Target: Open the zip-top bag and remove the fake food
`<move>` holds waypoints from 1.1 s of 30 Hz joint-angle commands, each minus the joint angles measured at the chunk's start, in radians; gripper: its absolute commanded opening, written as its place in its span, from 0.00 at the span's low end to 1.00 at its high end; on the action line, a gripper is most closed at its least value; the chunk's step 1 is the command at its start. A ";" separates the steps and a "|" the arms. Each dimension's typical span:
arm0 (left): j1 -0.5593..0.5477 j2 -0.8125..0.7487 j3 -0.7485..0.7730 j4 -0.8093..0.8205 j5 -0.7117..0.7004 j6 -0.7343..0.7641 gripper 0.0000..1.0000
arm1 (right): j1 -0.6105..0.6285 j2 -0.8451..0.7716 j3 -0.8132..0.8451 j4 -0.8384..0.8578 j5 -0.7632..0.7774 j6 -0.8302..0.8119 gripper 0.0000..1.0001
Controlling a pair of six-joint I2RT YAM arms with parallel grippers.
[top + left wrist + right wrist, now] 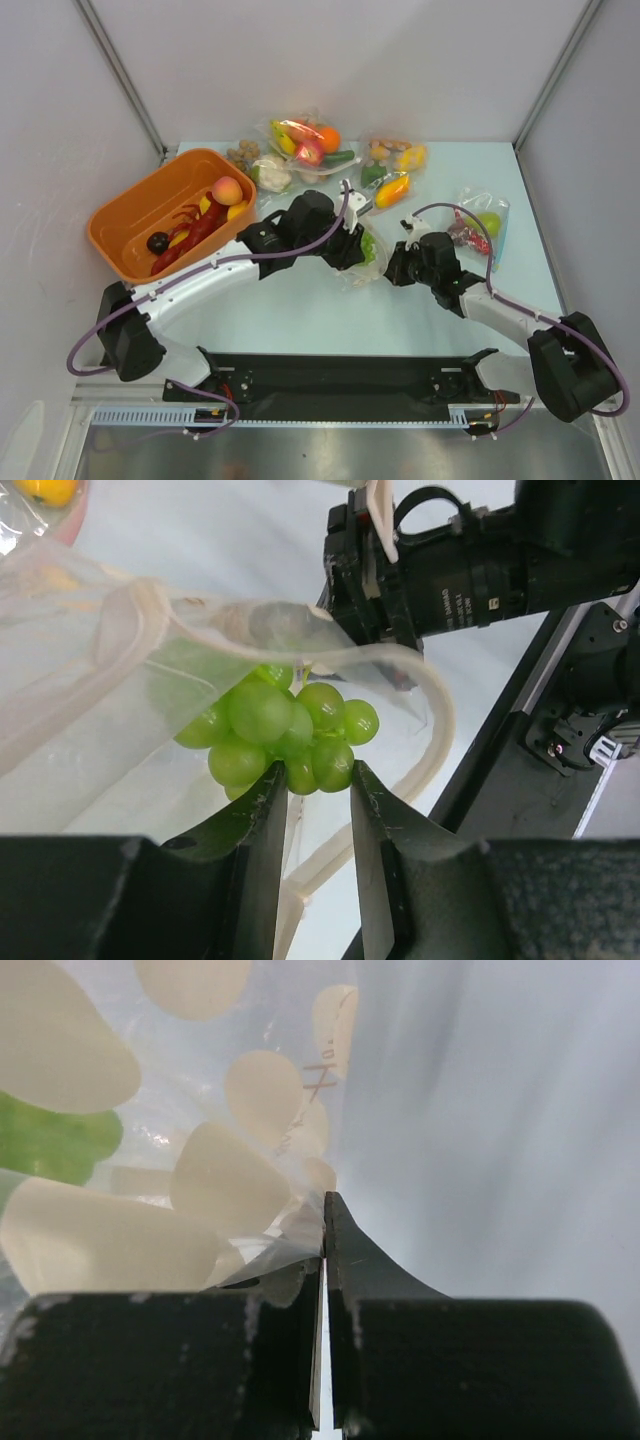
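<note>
Your left gripper (318,772) fills the bottom of its wrist view: fingers part-way apart, tips clamped on the lowest grapes of the grape bunch (280,728). You can't tell if film sits btwn pads and grapes. Bunch sits at the mouth of the zip-top bag (110,720), w/ the zip strip looping round it mid-frame; the bag's far end runs off the left edge.

Your right gripper (323,1210), in its own view, has its fingers pressed together w/ a fold of bag film pinched at the tips, lower centre. Behind it are pale spots printed on the bag, blurred, plus a green patch at the left edge, too soft to name.

Overhead, both grippers meet mid-table (300,310) and the arms cover most of the bag; only a crinkly bit w/ green shows. In the orange bin (150,195), upper left, lie the lobster (190,232) and peach (227,190), beside a dark ball (157,241).
</note>
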 commanded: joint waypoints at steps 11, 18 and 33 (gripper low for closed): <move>-0.068 0.074 0.065 0.021 -0.054 0.113 0.33 | 0.026 -0.068 0.050 -0.083 0.063 -0.001 0.00; -0.080 0.044 0.105 0.000 -0.116 0.121 0.33 | 0.023 0.017 0.065 -0.104 0.083 -0.005 0.00; -0.082 0.105 0.206 -0.019 -0.105 0.135 0.33 | 0.073 0.045 0.065 -0.100 0.120 0.002 0.00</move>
